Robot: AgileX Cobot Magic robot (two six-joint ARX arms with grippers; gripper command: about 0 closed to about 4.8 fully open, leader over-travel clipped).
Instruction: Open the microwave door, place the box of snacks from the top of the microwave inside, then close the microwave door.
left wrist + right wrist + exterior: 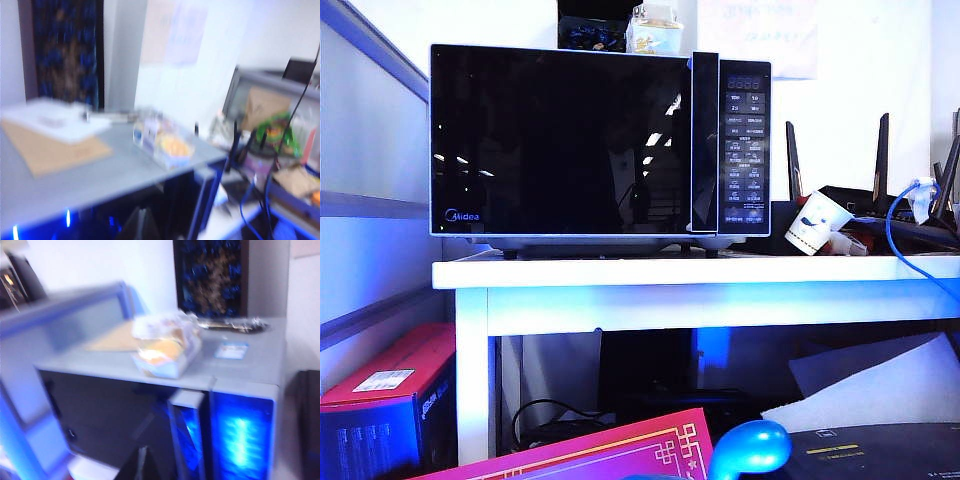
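Exterior view: the microwave (600, 145) is seen standing on a white table (690, 272), with neither arm visible in this view.
Microwave door (560, 140): shown shut, flush with the front, its dark handle strip (704, 143) set beside the button panel (744, 150).
Box of snacks (655, 30): seen resting on top of the microwave, near the front edge, above the handle strip; a dark framed panel with a blue pattern stands further back.
Left wrist view: the box of snacks (162, 141) is shown, blurred, on the grey microwave top near its corner; flat brown cardboard (50, 147) and white paper (55, 120) lie well apart from it on the same surface.
Left gripper (142, 225): only dark fingertips are seen at the frame edge, below the box and apart from it; the jaws are closed, holding nothing.
Right wrist view: the box of snacks (165, 347) is shown at the front edge of the microwave top, with a small card (231, 349) near it.
Right gripper (141, 462): its tips are seen together, closed and holding nothing, below the box and in front of the door.
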